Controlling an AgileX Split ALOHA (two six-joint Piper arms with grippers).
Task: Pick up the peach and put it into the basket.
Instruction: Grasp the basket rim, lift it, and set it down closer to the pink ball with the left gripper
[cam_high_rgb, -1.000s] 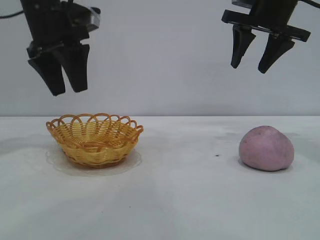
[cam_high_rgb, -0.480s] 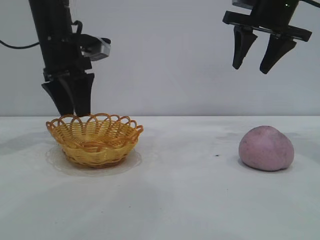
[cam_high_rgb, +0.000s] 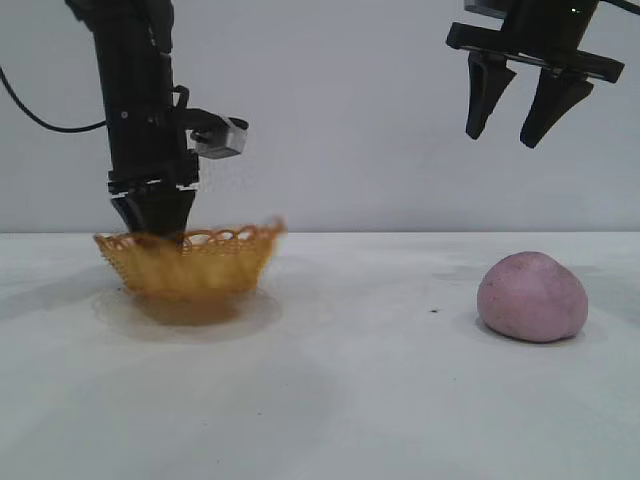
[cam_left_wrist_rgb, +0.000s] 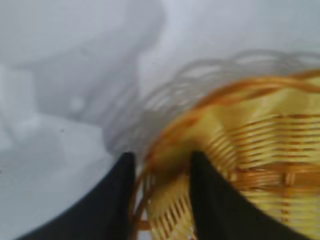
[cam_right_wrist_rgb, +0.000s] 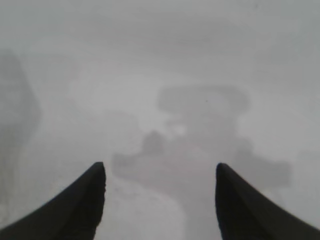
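The yellow-and-orange woven basket (cam_high_rgb: 205, 265) sits at the table's left, smeared by motion and raised a little off its shadow. My left gripper (cam_high_rgb: 153, 230) reaches straight down onto the basket's left rim. In the left wrist view its two black fingers straddle the looped rim and wall of the basket (cam_left_wrist_rgb: 260, 150), and the left gripper (cam_left_wrist_rgb: 160, 159) is shut on that rim. The pink-mauve peach (cam_high_rgb: 532, 297) rests on the table at the right, untouched. High above it hangs my right gripper (cam_high_rgb: 508, 130), open and empty, with only bare table under the right gripper (cam_right_wrist_rgb: 160, 170).
The white table (cam_high_rgb: 370, 380) runs from the basket to the peach, with a small dark speck (cam_high_rgb: 434, 311) just left of the peach. A plain grey wall stands behind.
My left arm has dropped from high above down onto the basket's left rim and its fingers have closed on it; the basket has started to shift and lift. The right arm and the peach have stayed put.
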